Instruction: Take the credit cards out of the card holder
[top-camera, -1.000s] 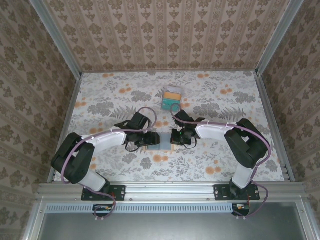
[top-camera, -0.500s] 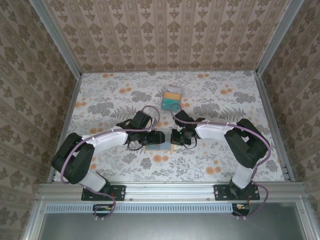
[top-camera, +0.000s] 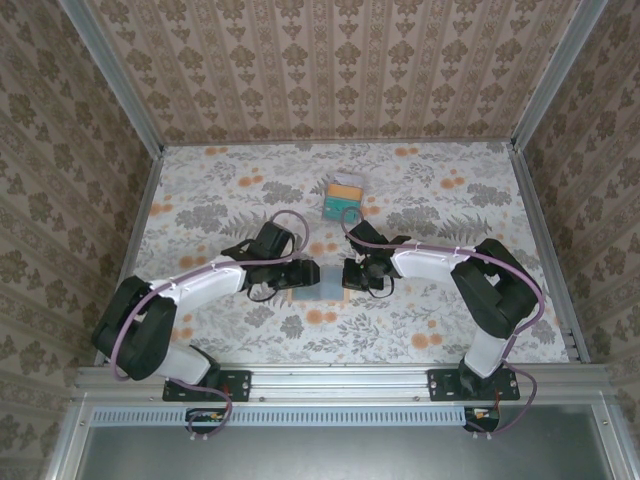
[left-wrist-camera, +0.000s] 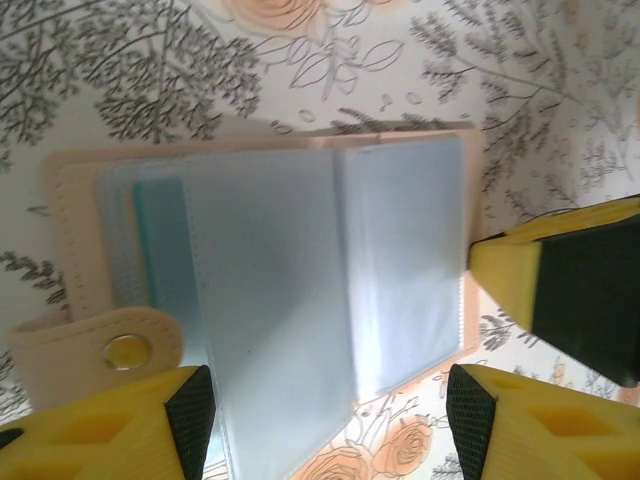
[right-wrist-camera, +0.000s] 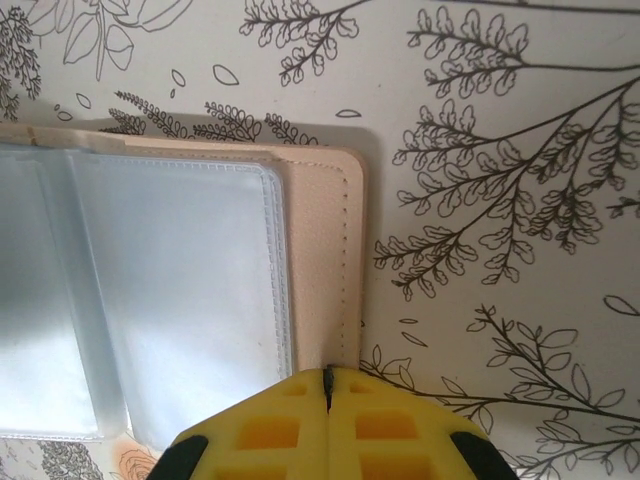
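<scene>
Legible text, labels, brands, numbers, signs: none. Card holder (left-wrist-camera: 400, 250): no print or stamp readable on the sleeves, tan edging or snap tab. Credit cards (top-camera: 343, 197), top view: too small to make out any lettering or digits.

Left pincer (top-camera: 306, 273) and right pincer (top-camera: 349, 277) flank card holder (top-camera: 317, 292); far table (top-camera: 480, 215) corners free.
</scene>
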